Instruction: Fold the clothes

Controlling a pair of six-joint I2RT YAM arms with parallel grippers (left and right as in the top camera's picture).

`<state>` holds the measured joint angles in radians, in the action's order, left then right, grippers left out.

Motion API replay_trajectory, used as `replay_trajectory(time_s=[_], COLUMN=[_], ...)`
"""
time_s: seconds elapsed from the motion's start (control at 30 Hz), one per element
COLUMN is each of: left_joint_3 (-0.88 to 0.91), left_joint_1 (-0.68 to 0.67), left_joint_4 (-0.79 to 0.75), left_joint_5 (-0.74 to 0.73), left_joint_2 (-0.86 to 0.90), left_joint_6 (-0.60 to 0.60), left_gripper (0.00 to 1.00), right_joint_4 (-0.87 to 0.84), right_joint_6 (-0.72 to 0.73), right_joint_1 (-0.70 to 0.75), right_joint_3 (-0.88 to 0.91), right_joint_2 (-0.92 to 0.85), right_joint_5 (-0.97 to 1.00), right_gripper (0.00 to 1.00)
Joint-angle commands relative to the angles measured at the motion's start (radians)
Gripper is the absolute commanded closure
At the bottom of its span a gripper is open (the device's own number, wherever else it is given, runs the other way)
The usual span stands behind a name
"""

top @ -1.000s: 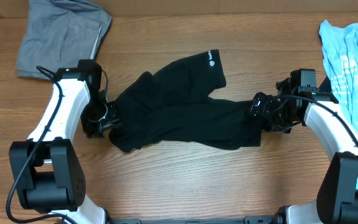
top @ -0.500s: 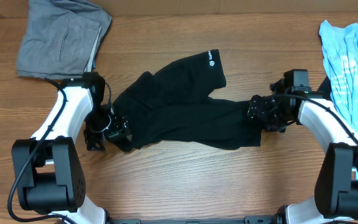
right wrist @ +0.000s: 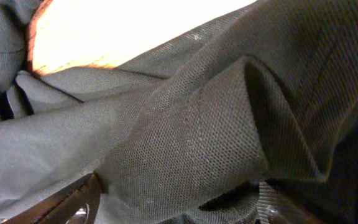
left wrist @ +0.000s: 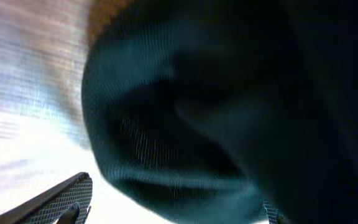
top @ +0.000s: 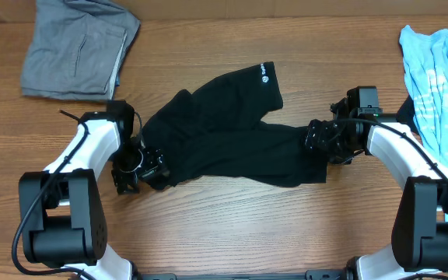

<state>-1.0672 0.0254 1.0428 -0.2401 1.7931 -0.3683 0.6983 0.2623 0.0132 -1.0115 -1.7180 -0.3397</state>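
Overhead: black pair of shorts lies bunched mid-frame on the table (top: 224, 225), not flat. Watch for a multi-layer grab.
Left gripper (top: 142, 167) is at its lower-left end, right gripper (top: 321, 140) at its right end. Both claws are spread wide with cloth between the fingers, no firm pinch visible. If you close here, you'll likely catch stacked folds and drag the bundle crooked. No containers in view; grey garment (top: 76, 47) upper left, light blue shirt (top: 442, 78) upper right.

Colours we find on the brown wood-grain desk (top: 208, 225)
We see a plain black soft-fabric pair of shorts (top: 232, 144) with a small white round logo (top: 264, 76), a grey folded garment (top: 76, 50), and a light blue printed shirt (top: 438, 70) with paler markings; close up, the black cloth shows a fine knit.
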Motion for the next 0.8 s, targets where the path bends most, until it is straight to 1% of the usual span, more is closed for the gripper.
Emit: replay_trajectory(time_s=[0.0,0.07,0.1,0.13,0.17,0.2,0.23,0.3,0.4,0.43,0.5,0.7,0.73,0.77], left_joint_3=[0.019,0.019,0.019,0.019,0.019,0.019,0.019,0.019,0.019,0.019,0.019,0.019,0.019,0.019], left_joint_1=[-0.013,-0.013,-0.013,-0.013,-0.013,-0.013,-0.013,-0.013,-0.013,-0.013,-0.013,-0.013,-0.013,-0.013], left_joint_4=[-0.062,-0.071,-0.071,-0.067,-0.064,-0.064,-0.064,-0.063,-0.058,-0.056,-0.053,-0.053,-0.053,-0.055], left_joint_5=[-0.004,0.004,0.007,0.008,0.008,0.008,0.011,0.011,0.011,0.011,0.011,0.011,0.011,0.011], left_joint_2=[-0.022,-0.022,-0.022,-0.022,-0.022,-0.022,-0.022,-0.022,-0.022,-0.022,-0.022,-0.022,-0.022,-0.022], left_joint_6=[-0.08,-0.082,-0.082,-0.082,-0.082,-0.081,-0.081,-0.081,-0.08,-0.074,-0.072,-0.073,-0.073,-0.073], left_gripper=[0.11,0.16,0.18,0.26,0.3,0.34,0.35,0.34,0.33,0.33,0.33,0.32,0.32,0.32], right_joint_4=[-0.005,-0.004,-0.004,-0.005,-0.005,-0.005,-0.005,-0.012,-0.024,-0.021,-0.015,0.03,0.037,0.057], right_joint_6=[-0.001,-0.001,-0.001,-0.001,-0.001,-0.001,-0.002,-0.003,-0.005,-0.005,-0.005,-0.032,-0.037,-0.072], right_joint_1=[-0.001,-0.001,-0.001,-0.001,-0.001,-0.001,-0.001,-0.001,-0.001,-0.001,0.0,-0.002,-0.002,-0.003], right_joint_3=[-0.011,-0.011,-0.011,-0.011,-0.011,-0.011,-0.011,-0.011,-0.012,-0.018,-0.031,-0.098,-0.099,-0.098], right_joint_2=[-0.001,-0.001,-0.001,-0.001,-0.001,-0.001,-0.001,-0.001,-0.001,-0.001,-0.001,-0.001,-0.001,-0.001], right_joint_5=[0.002,0.002,0.002,0.002,0.002,0.002,0.003,0.009,0.111,0.16,0.19,0.18,0.169,0.109], right_gripper=[0.27,0.42,0.44,0.5,0.53,0.54,0.54,0.52,0.4,0.38,0.38,0.38,0.39,0.38])
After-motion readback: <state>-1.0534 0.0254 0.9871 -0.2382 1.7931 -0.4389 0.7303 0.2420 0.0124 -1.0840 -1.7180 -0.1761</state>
